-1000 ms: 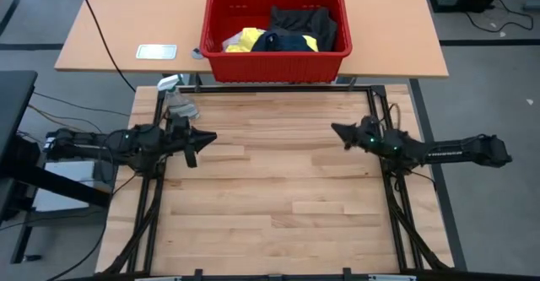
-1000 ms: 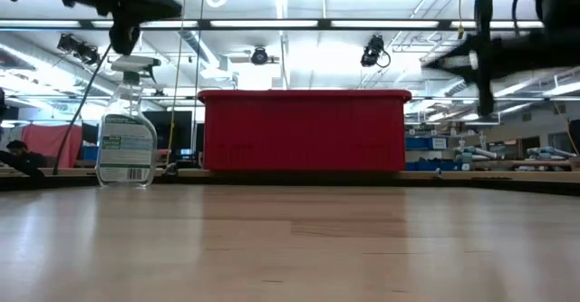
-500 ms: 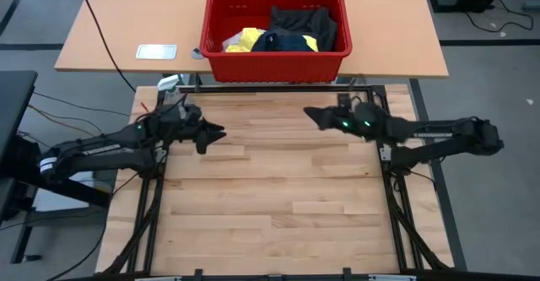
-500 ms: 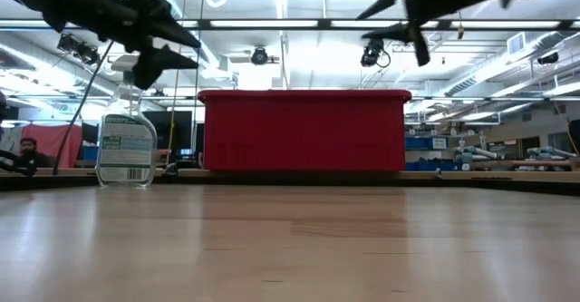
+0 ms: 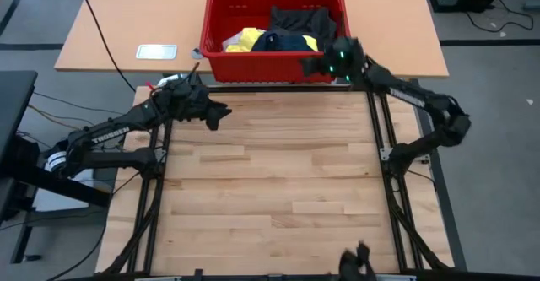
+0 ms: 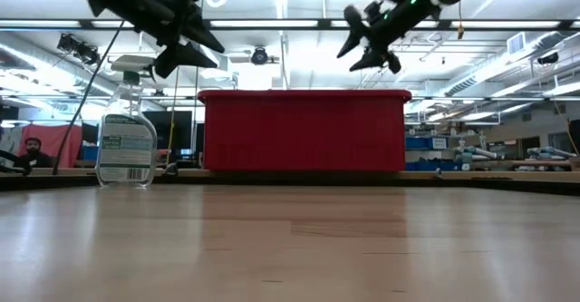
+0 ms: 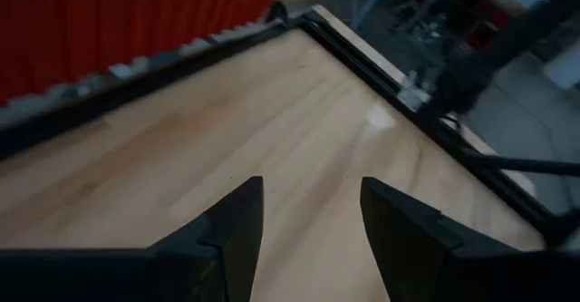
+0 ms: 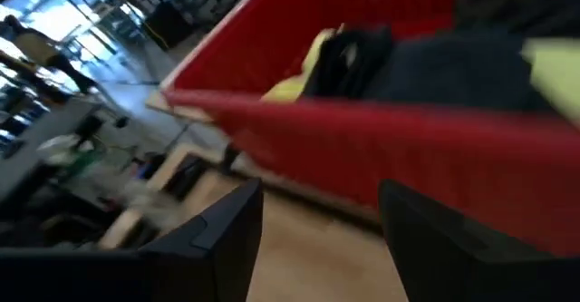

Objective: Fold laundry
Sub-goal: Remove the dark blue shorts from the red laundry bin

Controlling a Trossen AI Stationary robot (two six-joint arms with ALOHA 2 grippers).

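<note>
The laundry lies piled in the red basket on the far table: a yellow shirt, a navy piece and a dark grey garment. In the right wrist view the yellow and dark cloth show over the basket's near rim. My right gripper hovers open in front of the basket's near wall, high above the table. Over the table's far left part my left gripper hangs open, with only bare wood below it.
A clear spray bottle stands at the table's far left corner, under my left arm. A flat white object lies on the far table, left of the basket. The wooden table lies bare below both arms. A person sits far off in the room.
Both grippers have gone toward the table's far edge, the right one rising, and both have opened. The right one has swung from the right side up to the basket's near wall. The left one has moved toward the far left part, near the spray bottle.
</note>
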